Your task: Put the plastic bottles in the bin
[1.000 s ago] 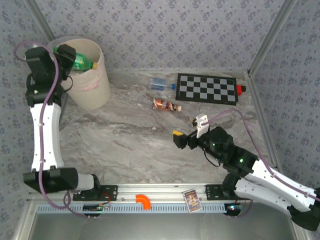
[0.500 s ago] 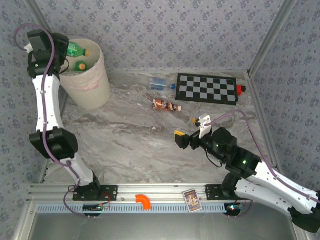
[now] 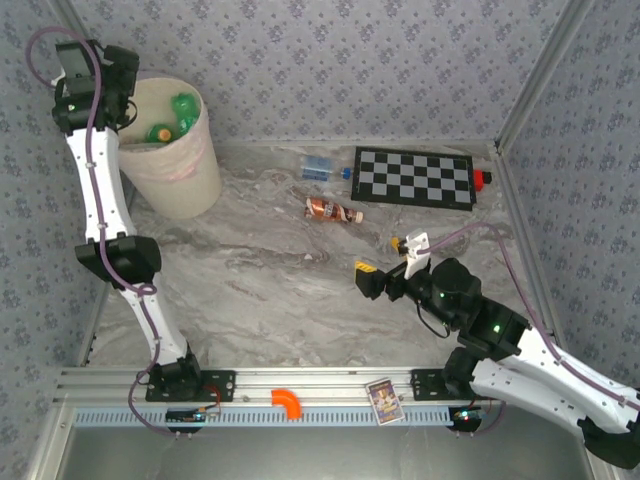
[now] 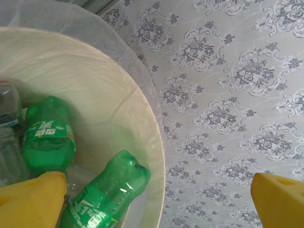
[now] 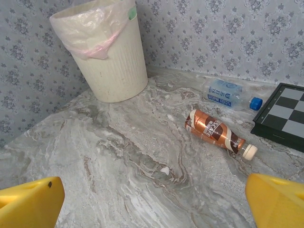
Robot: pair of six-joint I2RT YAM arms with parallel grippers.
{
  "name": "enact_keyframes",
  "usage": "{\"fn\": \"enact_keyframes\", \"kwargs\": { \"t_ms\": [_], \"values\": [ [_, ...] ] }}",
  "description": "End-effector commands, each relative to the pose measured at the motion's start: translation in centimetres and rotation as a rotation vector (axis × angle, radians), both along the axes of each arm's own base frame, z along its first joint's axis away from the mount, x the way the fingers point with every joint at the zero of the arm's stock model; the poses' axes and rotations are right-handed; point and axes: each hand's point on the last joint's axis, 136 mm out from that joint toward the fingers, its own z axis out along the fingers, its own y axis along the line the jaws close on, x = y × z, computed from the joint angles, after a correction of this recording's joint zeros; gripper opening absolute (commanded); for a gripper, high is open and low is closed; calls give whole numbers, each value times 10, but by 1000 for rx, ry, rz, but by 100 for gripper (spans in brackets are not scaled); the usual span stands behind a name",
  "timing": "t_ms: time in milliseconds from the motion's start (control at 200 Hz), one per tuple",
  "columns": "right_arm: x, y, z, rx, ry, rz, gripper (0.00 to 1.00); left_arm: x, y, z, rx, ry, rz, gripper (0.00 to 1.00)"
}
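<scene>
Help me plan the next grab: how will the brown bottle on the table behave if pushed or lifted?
The brown bottle lies on its side on the smooth table, so a sideways nudge would probably roll it. Its glossy wrap looks slick and may slip in a loose pinch. The wrap hides the contents, so weight is unclear.

Bin (image 3: 185, 185): far-L corner of table (image 3: 260, 270).
In bin: btls (image 4: 47, 140).
Loose btls (image 3: 333, 210): just L of checkerboard (image 3: 415, 178), far R.
</scene>
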Motion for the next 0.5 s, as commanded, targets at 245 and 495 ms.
{"fn": "enact_keyframes", "kwargs": {
  "t_ms": [245, 495],
  "values": [
    [4, -1, -1, 21, 17, -23, 100, -57, -24, 51, 143, -45, -8, 100],
    [11, -3, -20, -42, 48, -46, 99, -82, -86, 37, 238, -47, -143, 100]
  ]
}}
